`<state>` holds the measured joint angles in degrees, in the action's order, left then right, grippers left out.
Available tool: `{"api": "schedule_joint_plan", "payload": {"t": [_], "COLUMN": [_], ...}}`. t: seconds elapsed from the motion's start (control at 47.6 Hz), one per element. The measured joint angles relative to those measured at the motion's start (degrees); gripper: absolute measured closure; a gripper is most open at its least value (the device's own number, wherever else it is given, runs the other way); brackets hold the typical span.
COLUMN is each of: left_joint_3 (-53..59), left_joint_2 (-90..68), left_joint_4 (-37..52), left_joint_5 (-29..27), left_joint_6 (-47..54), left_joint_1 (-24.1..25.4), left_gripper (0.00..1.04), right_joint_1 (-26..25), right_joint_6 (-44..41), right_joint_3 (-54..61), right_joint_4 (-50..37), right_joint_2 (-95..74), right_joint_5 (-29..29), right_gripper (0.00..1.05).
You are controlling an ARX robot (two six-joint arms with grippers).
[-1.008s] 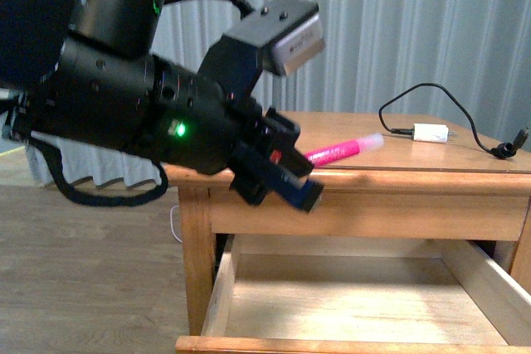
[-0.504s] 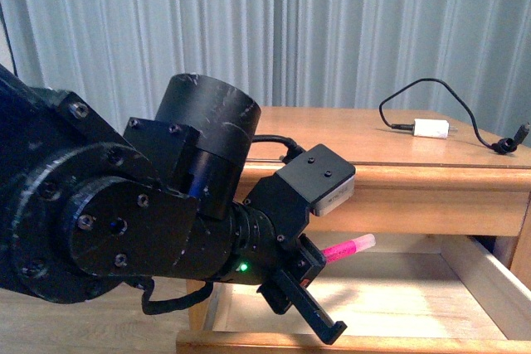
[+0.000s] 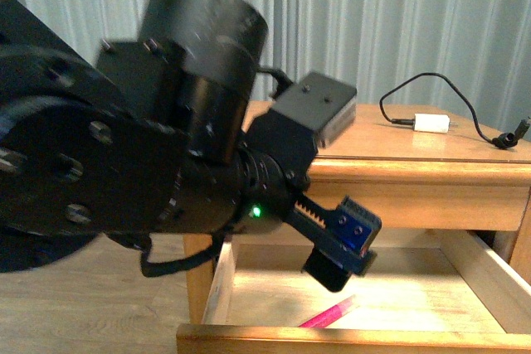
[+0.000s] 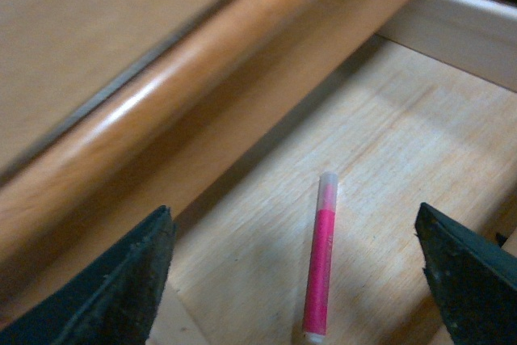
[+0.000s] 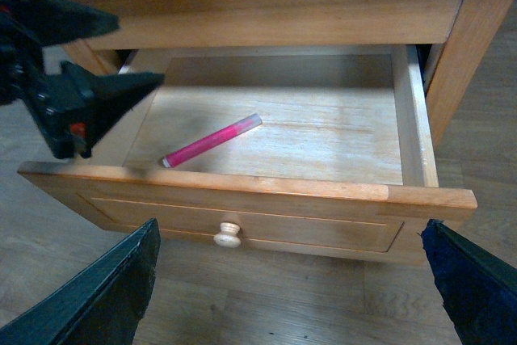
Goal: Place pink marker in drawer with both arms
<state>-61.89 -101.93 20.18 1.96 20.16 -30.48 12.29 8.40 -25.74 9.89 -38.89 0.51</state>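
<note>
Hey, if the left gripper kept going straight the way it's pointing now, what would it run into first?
Probably the pink marker, which lies on the drawer floor right ahead of the open left gripper; if it just misses, the bare floor. Depth is unclear.

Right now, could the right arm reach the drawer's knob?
Probably yes: the right claw hangs open before the drawer, with the knob in plain sight and nothing between them.

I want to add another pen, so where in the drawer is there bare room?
The drawer's right half is bare, from the marker to the right wall. The left front is crowded: the marker lies there, the left gripper open above it.
</note>
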Motion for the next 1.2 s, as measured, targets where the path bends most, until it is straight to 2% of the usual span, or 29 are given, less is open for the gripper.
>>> {"api": "schedule_joint_plan", "payload": {"t": [0.042,0.294,0.378,0.546,0.672,0.903,1.008,1.155,1.197], "left_joint_3": [2.3,19.7,24.5,33.1,38.0,38.9,41.8,48.0,49.0], "left_joint_2": [3.8,31.9,40.4,60.3,73.8,76.4,78.4,82.8,83.5], "left_joint_4": [0.8,1.8,-0.9,-11.8,-19.4,-19.6,-16.7,-15.5,-15.3], "left_joint_5": [-1.5,-10.1,-12.2,-16.2,-20.0,-20.0,-17.5,-12.5,-11.8], "left_joint_6": [-1.0,-6.4,-8.4,-14.0,-20.7,-23.8,-21.9,-21.0,-20.9], "left_joint_1": [0.0,2.3,3.2,6.1,11.0,12.2,14.3,19.4,20.2], "left_gripper": [0.05,0.06,0.06,0.06,0.06,0.07,0.24,0.57,0.63], "right_joint_1": [0.0,0.0,0.0,0.0,0.0,0.0,0.0,0.0,0.0], "right_joint_6": [0.0,0.0,0.0,0.0,0.0,0.0,0.0,0.0,0.0], "right_joint_3": [0.0,0.0,0.0,0.0,0.0,0.0,0.0,0.0,0.0], "right_joint_4": [0.0,0.0,0.0,0.0,0.0,0.0,0.0,0.0,0.0], "right_joint_2": [0.0,0.0,0.0,0.0,0.0,0.0,0.0,0.0,0.0], "right_joint_5": [0.0,0.0,0.0,0.0,0.0,0.0,0.0,0.0,0.0], "right_gripper": [0.08,0.08,0.08,0.08,0.08,0.08,0.08,0.08,0.08]}}
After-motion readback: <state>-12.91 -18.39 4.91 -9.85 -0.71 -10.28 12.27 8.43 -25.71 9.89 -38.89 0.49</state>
